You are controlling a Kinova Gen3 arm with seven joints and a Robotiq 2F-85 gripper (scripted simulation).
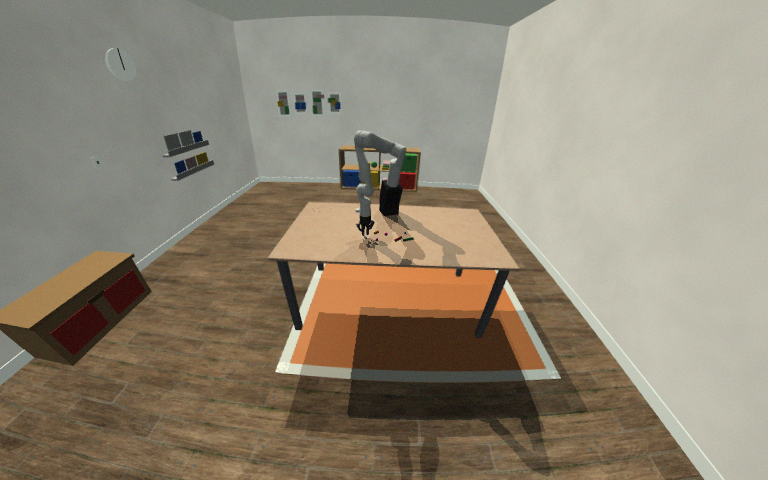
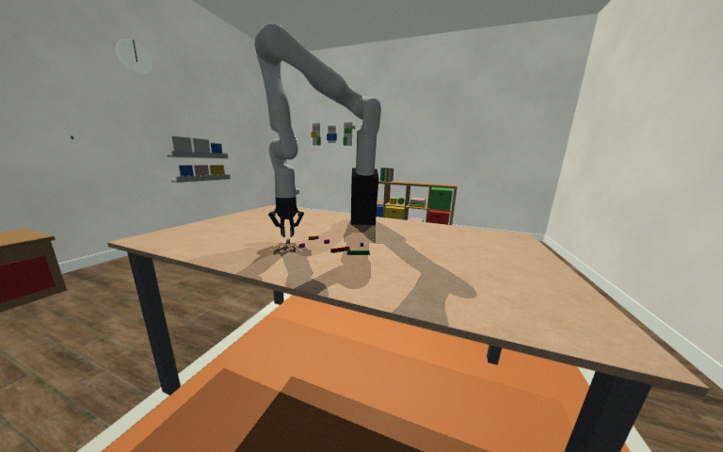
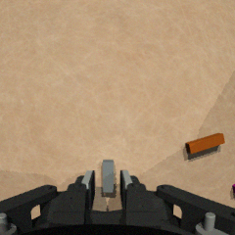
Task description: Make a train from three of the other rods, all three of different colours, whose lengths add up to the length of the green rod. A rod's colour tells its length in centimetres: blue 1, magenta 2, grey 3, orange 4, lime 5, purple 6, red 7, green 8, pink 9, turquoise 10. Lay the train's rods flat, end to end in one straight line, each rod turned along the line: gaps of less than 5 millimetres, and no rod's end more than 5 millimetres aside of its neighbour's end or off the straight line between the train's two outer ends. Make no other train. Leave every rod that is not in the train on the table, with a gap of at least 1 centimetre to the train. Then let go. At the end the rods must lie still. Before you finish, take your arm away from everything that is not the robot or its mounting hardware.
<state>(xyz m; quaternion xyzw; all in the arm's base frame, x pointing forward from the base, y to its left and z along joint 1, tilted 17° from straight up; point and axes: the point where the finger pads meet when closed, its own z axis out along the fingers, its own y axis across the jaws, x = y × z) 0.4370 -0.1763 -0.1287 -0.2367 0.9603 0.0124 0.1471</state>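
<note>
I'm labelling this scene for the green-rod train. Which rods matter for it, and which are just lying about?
Job: green rod, grey rod between the fingers, orange rod, blue rod.
Lying about: magenta rod, red rod.
</note>
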